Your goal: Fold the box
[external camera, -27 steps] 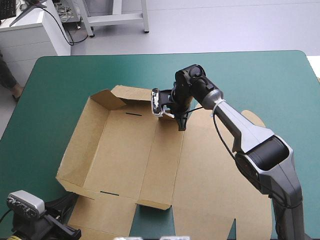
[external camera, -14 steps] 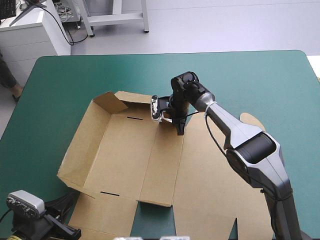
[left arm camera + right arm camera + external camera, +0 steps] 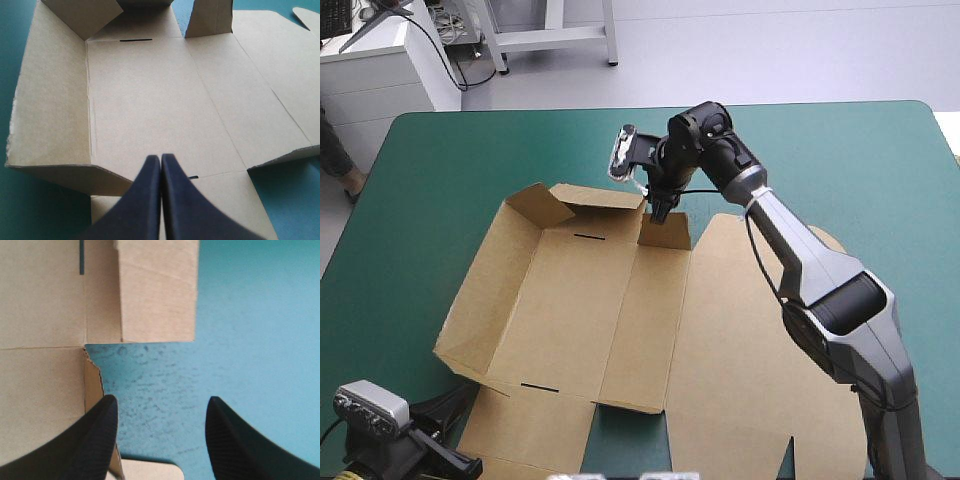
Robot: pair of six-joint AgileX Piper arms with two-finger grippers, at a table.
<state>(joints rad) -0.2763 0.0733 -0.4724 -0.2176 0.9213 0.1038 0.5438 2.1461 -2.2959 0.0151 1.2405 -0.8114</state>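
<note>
Brown box (image 3: 575,310) on teal-green cover (image 3: 840,160), left of centre, reaching toward near edge, part-formed; lid panel (image 3: 750,340) lying flat to the right. Thin cut board, so prob. light, stiff across panels, bending only at creases. Likely to skid on cover if pushed w/o a counter-hold. Edges prob. easy to crush or tear under a hard pinch; ragged corner (image 3: 92,362) already showing at far edge.

L to R:
- Left gripper (image 3: 160,157) low at near-left, fingers pressed together into one point, holding nothing, aimed over near edge toward base.
- Left wall (image 3: 480,285) half raised, leaning outward.
- Corner flap (image 3: 538,200) at far-left standing, tipped inward.
- Base w/ far slot (image 3: 588,237) and near slot (image 3: 540,387).
- Small far flap (image 3: 665,232) upright by crease btwn base and lid panel.
- Right gripper (image 3: 658,203) just beyond that flap, over bare cover, fingers part open, empty.

Best holds, as judged: free top edges of walls and flaps, pinched close to a crease. Press base flat w/ shut tip as anchor. Avoid mid-panel, no edge to take there.

In the way, as judged: raised flaps themselves, plus right arm reaching over lid panel. Mind both when swinging walls up.
</note>
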